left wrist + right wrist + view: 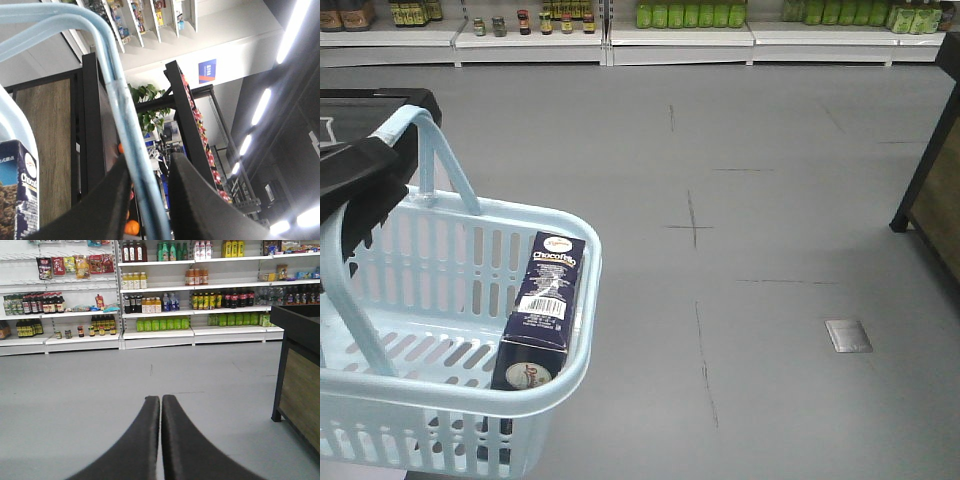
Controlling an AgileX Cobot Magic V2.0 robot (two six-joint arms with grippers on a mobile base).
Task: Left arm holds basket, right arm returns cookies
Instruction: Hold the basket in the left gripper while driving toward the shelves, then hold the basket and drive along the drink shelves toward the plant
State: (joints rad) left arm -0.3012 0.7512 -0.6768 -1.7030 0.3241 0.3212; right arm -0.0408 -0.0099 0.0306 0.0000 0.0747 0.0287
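The pale blue basket (588, 300) hangs at the lower left of the front view, one loop handle (445, 160) raised. The cookies (542, 295), a dark navy box with white lettering and a barcode, lean inside against the basket's right wall. My left gripper (370, 200) is black and holds that handle from the left. In the left wrist view the handle (127, 130) runs between the two dark fingers of the left gripper (150, 165), and the cookies (20, 192) show at the lower left. My right gripper (161, 399) is shut on nothing and points at the shelves over bare floor.
Store shelves with bottles (160, 322) line the far wall, also across the top of the front view (690, 15). A black-framed wooden stand (932, 195) stands at the right (300, 385). A metal floor plate (848, 335) lies in the grey floor.
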